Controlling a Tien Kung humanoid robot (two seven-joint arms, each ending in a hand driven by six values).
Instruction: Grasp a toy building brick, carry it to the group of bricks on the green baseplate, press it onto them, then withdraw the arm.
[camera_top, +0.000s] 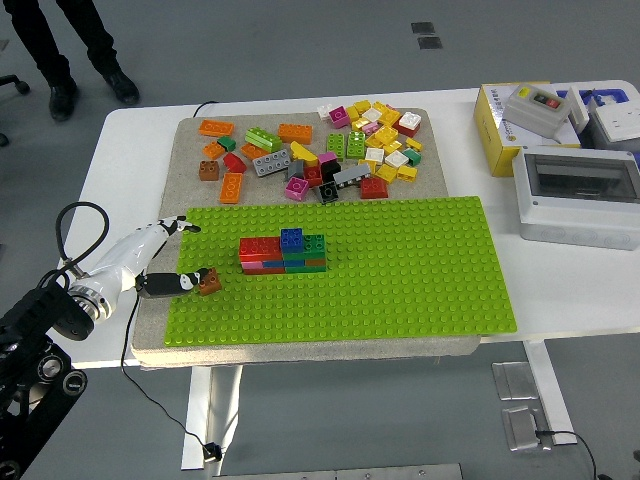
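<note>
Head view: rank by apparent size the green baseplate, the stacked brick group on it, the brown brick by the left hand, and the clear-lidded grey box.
1. green baseplate
2. clear-lidded grey box
3. stacked brick group
4. brown brick, by the left hand

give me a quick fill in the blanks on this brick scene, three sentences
1. The left hand is beside a small ____ brick on the baseplate's left edge.
2. The stack of bricks stands on the ____ baseplate.
3. The blue brick sits on the stack's ____ layer.

Missing words: brown; green; top
</note>
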